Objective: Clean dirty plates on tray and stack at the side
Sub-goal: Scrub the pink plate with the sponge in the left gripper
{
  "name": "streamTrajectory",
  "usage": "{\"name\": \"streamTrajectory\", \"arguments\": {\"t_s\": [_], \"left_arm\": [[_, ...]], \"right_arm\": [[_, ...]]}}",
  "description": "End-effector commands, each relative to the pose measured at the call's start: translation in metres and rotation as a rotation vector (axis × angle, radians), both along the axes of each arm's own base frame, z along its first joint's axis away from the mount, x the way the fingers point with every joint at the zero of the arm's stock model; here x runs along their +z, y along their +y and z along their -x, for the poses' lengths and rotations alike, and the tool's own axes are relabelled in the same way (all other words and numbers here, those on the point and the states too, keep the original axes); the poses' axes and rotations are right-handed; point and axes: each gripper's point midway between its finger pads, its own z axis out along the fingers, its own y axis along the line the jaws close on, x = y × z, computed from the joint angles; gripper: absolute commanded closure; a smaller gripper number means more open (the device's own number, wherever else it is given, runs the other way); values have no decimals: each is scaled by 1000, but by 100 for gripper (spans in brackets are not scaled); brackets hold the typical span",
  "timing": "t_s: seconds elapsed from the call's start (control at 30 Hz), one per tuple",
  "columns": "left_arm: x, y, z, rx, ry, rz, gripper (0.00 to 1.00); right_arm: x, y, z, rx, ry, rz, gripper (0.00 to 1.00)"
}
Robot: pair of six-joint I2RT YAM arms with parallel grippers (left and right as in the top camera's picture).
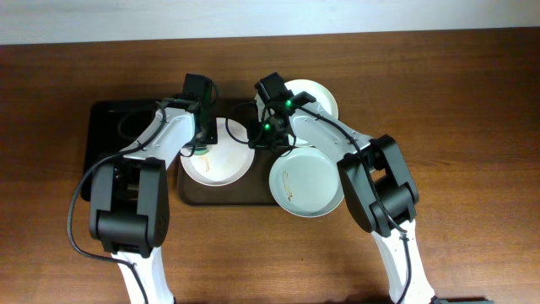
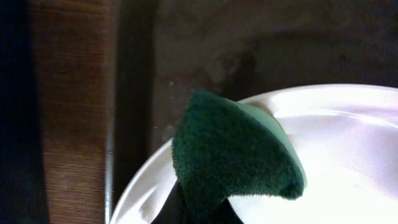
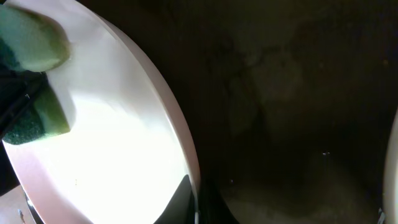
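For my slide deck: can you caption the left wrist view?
A green sponge resting on the rim of a white plate over the dark tray, wooden table at left.

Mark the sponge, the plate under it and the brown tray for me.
sponge (image 2: pixel 230 155), left wrist view, middle of its dark green face.
plate (image 1: pixel 221 169), overhead view, bare inner surface.
brown tray (image 1: pixel 224 196), overhead view, bare front strip.

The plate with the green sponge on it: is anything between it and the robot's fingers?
Only the green sponge itself, which the left fingers clamp and press onto the plate. The right fingers pinch that plate's rim directly, with nothing visible in between.
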Motion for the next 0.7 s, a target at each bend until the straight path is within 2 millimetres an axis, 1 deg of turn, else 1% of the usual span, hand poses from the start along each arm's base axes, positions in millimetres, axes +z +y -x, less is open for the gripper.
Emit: {"name": "streamTrajectory", "arguments": {"t_s": [0.0, 0.07, 0.13, 0.17, 0.23, 0.3, 0.37, 0.43, 0.47, 0.53, 0.63, 0.67], "left_arm": [[-24, 8, 20, 17, 105, -29, 99], [-29, -11, 39, -43, 191, 59, 99], [-30, -41, 63, -149, 293, 209, 99], [-27, -59, 76, -223, 343, 303, 99], [-23, -76, 87, -316, 377, 379, 99], [-23, -80, 88, -371, 374, 371, 99], [-25, -79, 81, -383, 344, 340, 99], [-27, -72, 68, -355, 298, 294, 99], [-29, -65, 60, -309, 267, 249, 99], [-31, -44, 47, -186, 220, 137, 99], [-27, -8, 39, -8, 165, -46, 99], [-26, -1, 39, 21, 159, -80, 99]], "right_arm": [[-11, 2, 7, 16, 29, 1, 96], [-11, 2, 7, 16, 29, 1, 96], [-11, 2, 7, 16, 28, 1, 96], [-11, 2, 7, 16, 28, 1, 96], [-11, 2, 7, 16, 28, 0, 96], [-11, 2, 7, 16, 28, 0, 96], [-11, 2, 7, 16, 29, 1, 96], [-11, 2, 7, 16, 29, 1, 96], [-11, 2, 7, 16, 28, 1, 96], [-11, 2, 7, 17, 29, 1, 96], [-11, 2, 7, 19, 27, 1, 96], [-11, 2, 7, 19, 26, 1, 96]]}}
